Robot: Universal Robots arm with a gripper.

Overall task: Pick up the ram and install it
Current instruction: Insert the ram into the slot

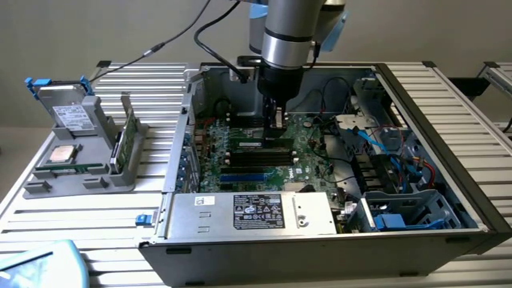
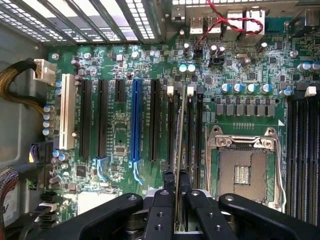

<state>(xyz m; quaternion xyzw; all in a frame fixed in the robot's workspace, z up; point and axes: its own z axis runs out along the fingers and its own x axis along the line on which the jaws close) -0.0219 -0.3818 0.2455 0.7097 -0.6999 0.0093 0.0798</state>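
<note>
Inside the open computer case [image 1: 320, 258], over the green motherboard [image 2: 120, 135]: jaws closed narrow on the ram [image 2: 178, 140], held upright, edge-on. Ram sits in line with black memory slots [image 2: 171, 135], beside the empty processor socket [image 2: 243, 170]. Seating unclear.

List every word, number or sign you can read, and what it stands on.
"DELL": on the green motherboard.
Black label on the silver metal power-supply box: print too small.
White sticker beside it: blurred.
White label on the grey drive: blurred.
Other green motherboard markings: too small.
</note>
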